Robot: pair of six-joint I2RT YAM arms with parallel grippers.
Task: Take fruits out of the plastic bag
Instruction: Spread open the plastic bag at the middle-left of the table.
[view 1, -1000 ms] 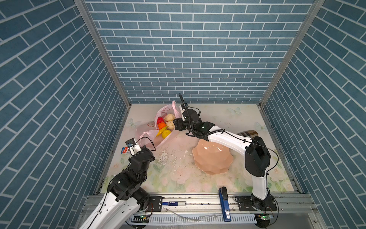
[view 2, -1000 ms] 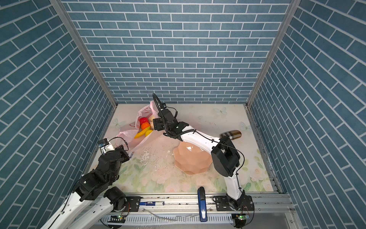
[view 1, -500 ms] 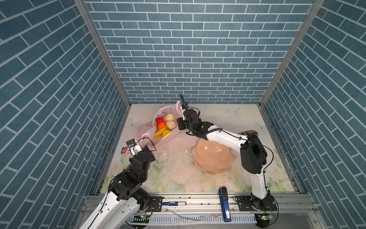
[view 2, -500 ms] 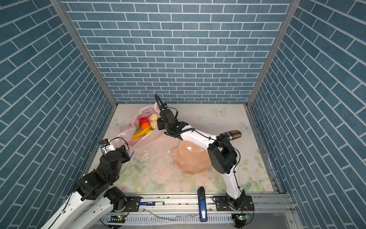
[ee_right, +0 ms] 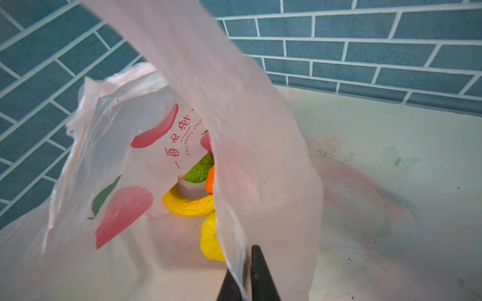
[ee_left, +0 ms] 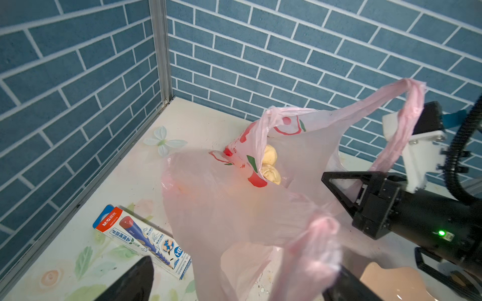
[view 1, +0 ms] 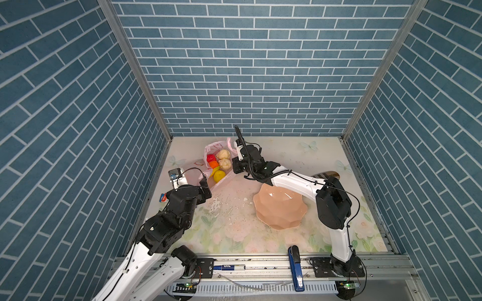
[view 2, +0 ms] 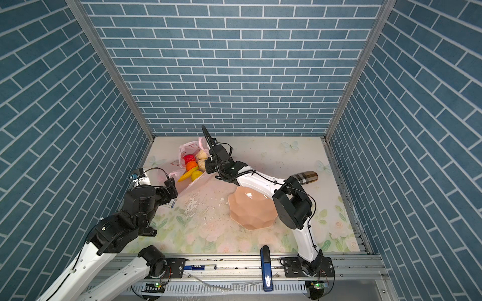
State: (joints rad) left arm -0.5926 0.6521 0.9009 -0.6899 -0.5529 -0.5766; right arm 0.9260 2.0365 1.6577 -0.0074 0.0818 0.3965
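1. The plastic bag (view 1: 200, 166) lies on the desk (view 1: 300, 161) in the far left corner. Its mouth gapes upward, so the fruits (view 1: 218, 164) show in both top views. All of them sit inside the bag and none is in the bowl (view 1: 281, 206).
2. The right end effector (view 1: 234, 168) is closed on the bag. In the right wrist view the thin film of the mouth's edge is pinched between its two dark fingertips (ee_right: 260, 273).
3. The left end effector (view 1: 206, 186) stands open at the near end of the bag, with its fingers (ee_left: 130, 281) wide apart. A blurred pink handle strip (ee_left: 313, 247) lies between them and is not gripped.
4. The fruits form a short row along the bag's length, running from the left end effector toward the back wall.
   - The lemon (view 1: 219, 176) and banana (view 2: 186, 175) are nearest to it.
   - The orange (view 1: 214, 164) and apple (view 1: 211, 158) come next.
   - The two cream lumps (view 1: 223, 159) are farthest.
   - The banana lies slantwise across that line.
5. The same row lies just beside the right end effector, on its left, but that arm is busy holding the lip.
6. My judgement is that the free left arm must do the picking. It would go forward over the near edge and down into the mouth, taking the lemon first. The loose handle in its path is the likely snag.
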